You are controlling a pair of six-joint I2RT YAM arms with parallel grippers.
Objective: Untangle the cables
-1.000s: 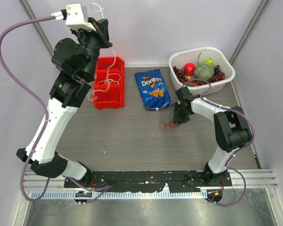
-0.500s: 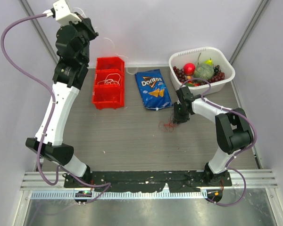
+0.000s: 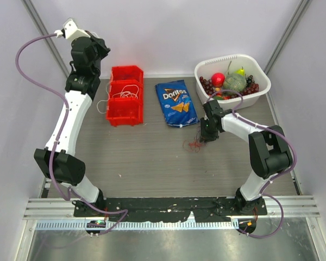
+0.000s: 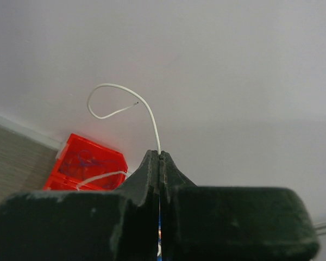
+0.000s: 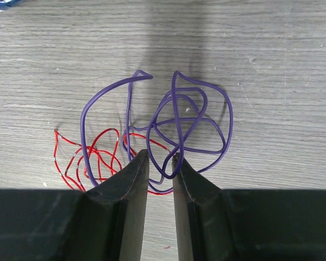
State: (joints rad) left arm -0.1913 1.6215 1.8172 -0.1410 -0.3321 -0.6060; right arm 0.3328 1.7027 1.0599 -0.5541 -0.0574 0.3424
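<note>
One white cable (image 4: 152, 122) is being clamped tight by the left gripper (image 4: 160, 155) while the right gripper (image 5: 160, 157), half-open, is straddling a purple loop (image 5: 177, 109), probably needing closure.

The table (image 5: 271, 49) looks like matt grey wood-grain laminate. The purple cable (image 5: 231, 117), red cable (image 5: 55, 149) and white cable (image 4: 155, 130) wear smooth plastic sheaths. The fingers (image 5: 127, 196) of the right gripper (image 5: 158, 155) are matt, grainy black. At eleven o'clock in the top view the red bin (image 3: 125, 118) is glossy plastic; the chip bag (image 3: 176, 103) at twelve, shiny film.
</note>
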